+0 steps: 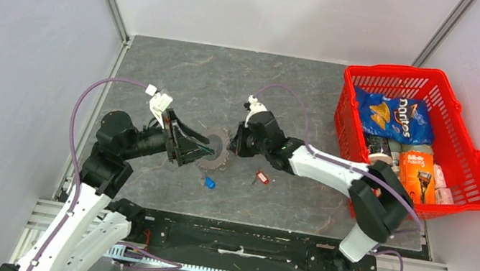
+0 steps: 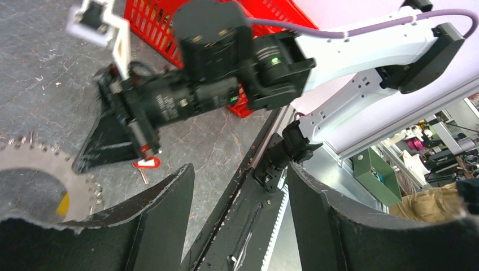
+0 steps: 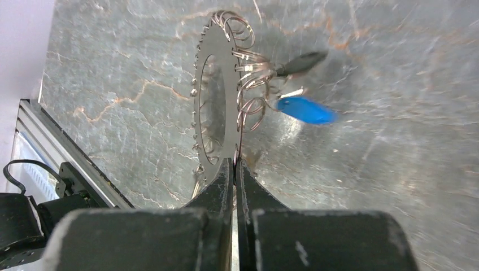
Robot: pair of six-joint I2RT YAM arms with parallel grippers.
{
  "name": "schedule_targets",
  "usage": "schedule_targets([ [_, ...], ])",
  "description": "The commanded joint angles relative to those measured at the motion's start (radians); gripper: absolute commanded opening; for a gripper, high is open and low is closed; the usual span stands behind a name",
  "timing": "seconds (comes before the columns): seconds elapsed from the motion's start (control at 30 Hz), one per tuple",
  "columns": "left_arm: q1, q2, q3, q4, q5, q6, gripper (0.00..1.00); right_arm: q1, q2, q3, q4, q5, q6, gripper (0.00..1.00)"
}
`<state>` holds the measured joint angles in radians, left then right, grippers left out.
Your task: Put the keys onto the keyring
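downward, right hand [image 3: 234, 166] closed at keyring [image 3: 219, 40] rim

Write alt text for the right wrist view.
The right gripper has its jaws shut on the near rim of the toothed grey keyring. Small wire rings, a blue tag and a dark tag cluster at its rim, over a grey table.

Bright, even overhead light, soft shadows; the right wrist view is blurred around the blue tag [image 3: 308, 110].
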<state>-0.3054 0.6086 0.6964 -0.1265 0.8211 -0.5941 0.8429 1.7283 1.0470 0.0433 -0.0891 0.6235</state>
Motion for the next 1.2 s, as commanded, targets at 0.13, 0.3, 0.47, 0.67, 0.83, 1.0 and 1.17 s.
schedule_targets([
  [0.13,-0.004,-0.013,0.011,0.016,0.01,0.04,0.68,-0.003,-0.211,0.039,-0.166,0.014,-0.216,0.0],
  [0.3,-0.004,-0.016,0.01,0.043,0.024,0.027,0.68,-0.004,-0.313,0.103,-0.339,-0.118,-0.39,0.0],
  [0.47,-0.004,-0.031,0.008,0.056,0.032,0.022,0.68,-0.006,-0.335,0.122,-0.435,-0.147,-0.372,0.0],
  [0.67,-0.004,-0.05,-0.004,0.055,0.032,0.02,0.68,0.012,-0.247,-0.08,-0.197,-0.221,-0.068,0.03],
  [0.83,-0.004,-0.046,-0.004,0.05,0.032,0.022,0.68,0.091,-0.16,-0.096,-0.21,-0.198,-0.033,0.24],
  [1.0,-0.004,-0.048,-0.005,0.048,0.03,0.024,0.68,0.09,-0.242,-0.072,-0.313,-0.099,-0.107,0.39],
  [1.17,-0.004,-0.047,-0.004,0.048,0.03,0.024,0.68,0.073,-0.287,-0.052,-0.362,-0.029,-0.159,0.45],
])
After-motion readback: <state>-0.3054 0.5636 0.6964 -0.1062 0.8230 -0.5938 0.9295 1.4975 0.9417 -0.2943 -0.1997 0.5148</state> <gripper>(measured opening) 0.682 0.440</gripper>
